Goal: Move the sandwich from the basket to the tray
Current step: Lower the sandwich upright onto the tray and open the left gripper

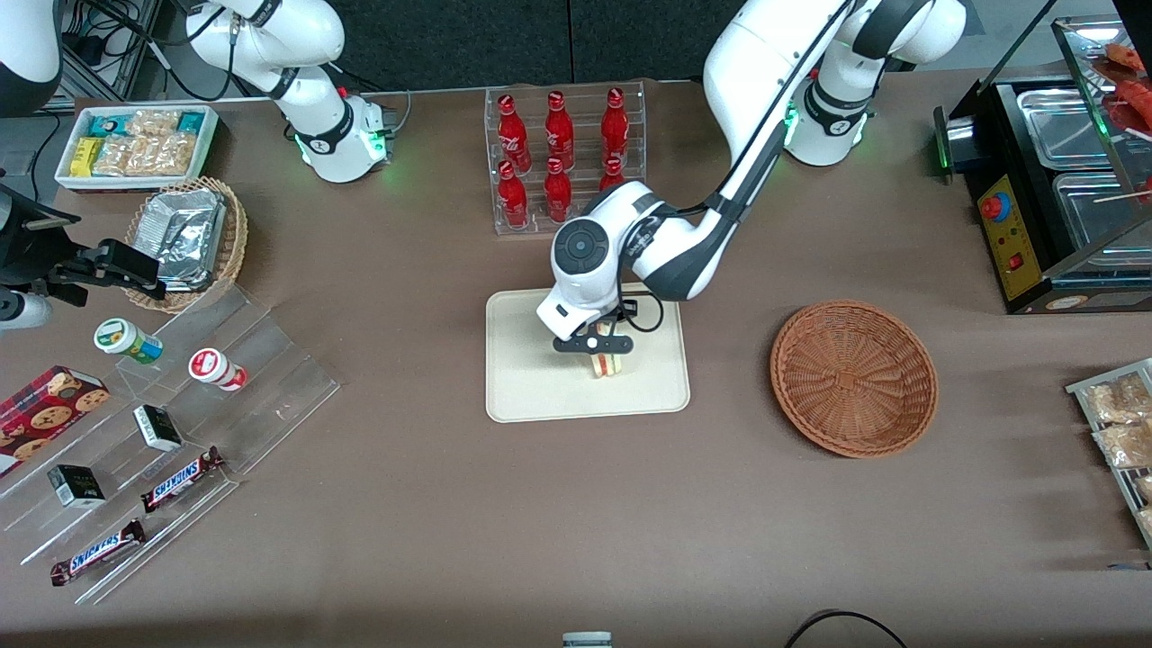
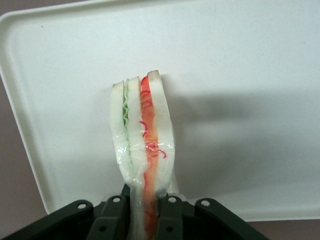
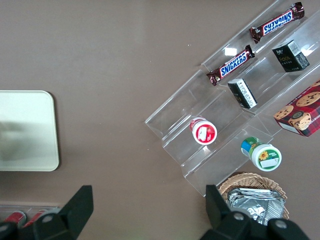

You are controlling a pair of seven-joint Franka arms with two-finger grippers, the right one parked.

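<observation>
- The two dark fingers (image 2: 170, 212) are closed on the sandwich (image 2: 142, 145), one on each flat bread side.
- The sandwich stands on its edge. Its red and pale green filling shows along the cut side, under clear wrap.
- The gripper (image 1: 601, 353) is over the middle of the tray (image 1: 531, 396), low down. From the wrist camera I cannot tell if the sandwich touches the tray.
- The cream tray has bare room all around the sandwich. Its low rim and round corners are well apart from it.
- The brown table (image 1: 576, 522) is bare on the side of the tray nearer the front camera.
- A clear rack of red bottles (image 1: 562, 157) stands farther from the front camera than the tray. The arm's wrist sits between them.
- The round reddish-brown basket (image 1: 853, 378) lies toward the working arm's end of the table. It is apart from the tray, with a bare strip of table between them.
- Clear steps holding Snickers bars (image 1: 180, 477) lie toward the parked arm's end, well apart from the tray.
</observation>
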